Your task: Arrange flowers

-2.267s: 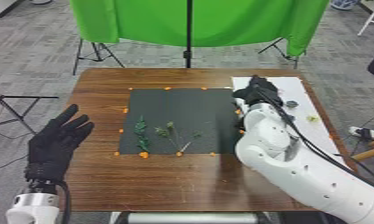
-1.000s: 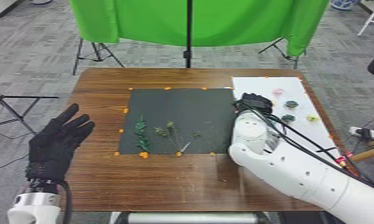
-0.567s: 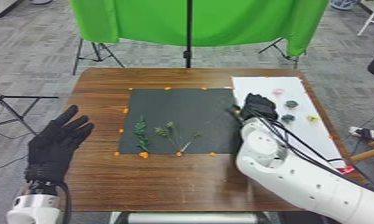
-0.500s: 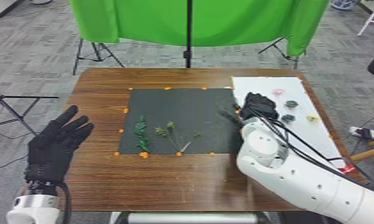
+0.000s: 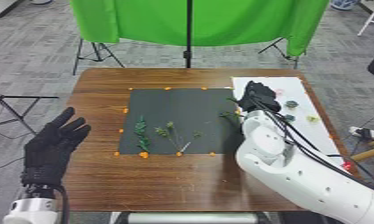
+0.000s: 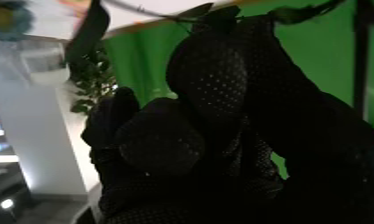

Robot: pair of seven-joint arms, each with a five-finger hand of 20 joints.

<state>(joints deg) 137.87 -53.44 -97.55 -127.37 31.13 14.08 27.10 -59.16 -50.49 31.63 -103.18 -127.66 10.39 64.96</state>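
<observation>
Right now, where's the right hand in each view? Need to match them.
Head view: right hand is right of centre, over the white sheet at its left edge.
Right wrist view: up close, fingers pinching a leafy stem.
Shared landmark: green curtain, beyond the hand.

1. Left of the dark mat (image 5: 170, 105): left arm (image 5: 32, 214), white, silvery cuff, black cable (image 5: 65, 204); left hand (image 5: 48, 152), black-gloved.
2. Right of the mat: right arm (image 5: 299, 176), glossy white, rounded, dark-dotted, black cables alongside; right hand (image 5: 258, 96), black perforated glove.
</observation>
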